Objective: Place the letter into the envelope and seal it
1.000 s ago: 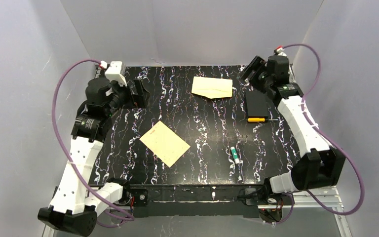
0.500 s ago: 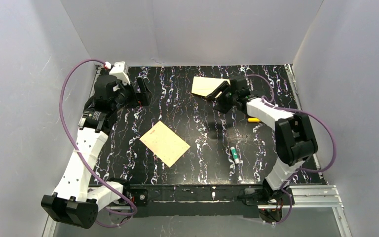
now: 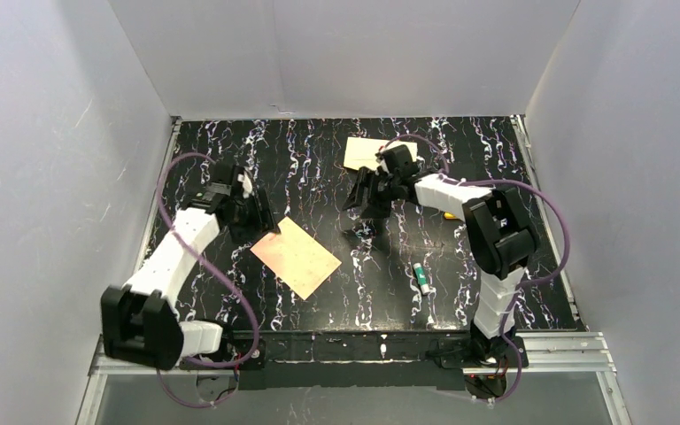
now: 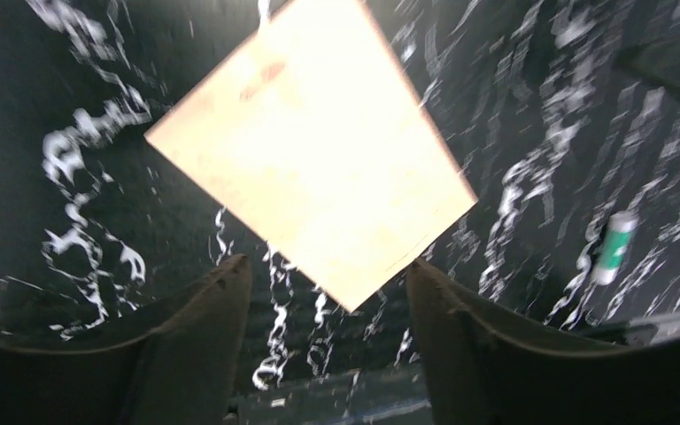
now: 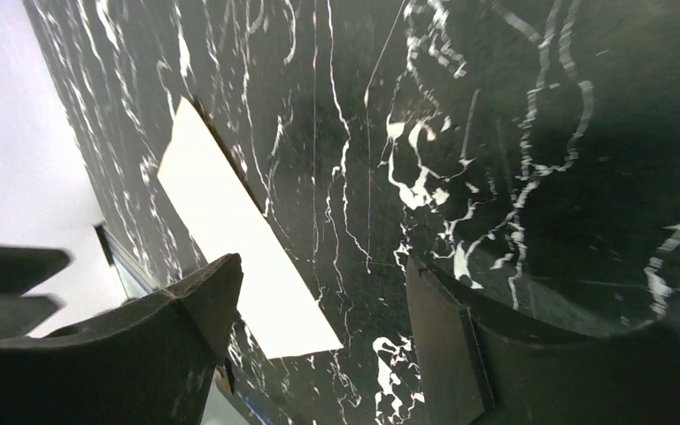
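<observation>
The letter is a pale-yellow rectangular sheet lying flat at the table's centre-left. It fills the upper middle of the left wrist view. My left gripper is open and empty, hovering just beyond the letter's far-left corner, and in its wrist view the nearest corner lies between the fingers. The cream envelope lies at the back centre, partly hidden by my right arm. My right gripper is open and empty, just in front of the envelope. Its wrist view shows the letter slantwise ahead.
A small green-and-white glue stick lies right of the letter and shows in the left wrist view. A yellow-tipped object peeks out beneath my right arm. White walls enclose the black marbled table.
Both arms have swung in from the back corners. My left gripper came down to the letter's corner. My right gripper moved left, past the envelope, to the table's middle.
</observation>
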Controlling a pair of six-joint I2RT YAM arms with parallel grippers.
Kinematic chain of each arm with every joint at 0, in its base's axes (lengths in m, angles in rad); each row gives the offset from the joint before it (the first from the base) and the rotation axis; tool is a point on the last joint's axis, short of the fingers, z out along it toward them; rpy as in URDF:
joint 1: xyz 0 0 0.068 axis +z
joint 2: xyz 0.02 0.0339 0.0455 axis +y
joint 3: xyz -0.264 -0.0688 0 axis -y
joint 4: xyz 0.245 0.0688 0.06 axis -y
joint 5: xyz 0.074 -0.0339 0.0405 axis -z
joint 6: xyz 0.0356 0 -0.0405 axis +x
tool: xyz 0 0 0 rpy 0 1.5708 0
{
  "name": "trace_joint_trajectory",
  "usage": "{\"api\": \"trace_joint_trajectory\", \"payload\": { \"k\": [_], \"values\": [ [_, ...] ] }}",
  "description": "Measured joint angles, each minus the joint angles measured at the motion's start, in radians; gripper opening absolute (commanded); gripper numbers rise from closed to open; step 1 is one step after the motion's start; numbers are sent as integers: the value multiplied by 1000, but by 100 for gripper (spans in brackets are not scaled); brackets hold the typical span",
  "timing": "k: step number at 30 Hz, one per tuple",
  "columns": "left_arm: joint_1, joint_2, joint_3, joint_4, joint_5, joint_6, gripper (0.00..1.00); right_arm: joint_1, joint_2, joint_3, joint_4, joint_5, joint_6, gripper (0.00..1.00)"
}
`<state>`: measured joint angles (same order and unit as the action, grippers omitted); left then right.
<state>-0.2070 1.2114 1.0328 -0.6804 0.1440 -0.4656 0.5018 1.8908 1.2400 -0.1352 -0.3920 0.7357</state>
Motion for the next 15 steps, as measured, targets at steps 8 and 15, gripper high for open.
{"api": "trace_joint_trajectory", "payload": {
  "k": [8, 15],
  "values": [
    [0, 235, -97, -25, 120, -40, 51, 126, 93, 67, -95, -71, -82, 73],
    [0, 259, -138, 117, 159, -102, 33, 252, 122, 130, -159, 24, -127, 65]
  ]
}}
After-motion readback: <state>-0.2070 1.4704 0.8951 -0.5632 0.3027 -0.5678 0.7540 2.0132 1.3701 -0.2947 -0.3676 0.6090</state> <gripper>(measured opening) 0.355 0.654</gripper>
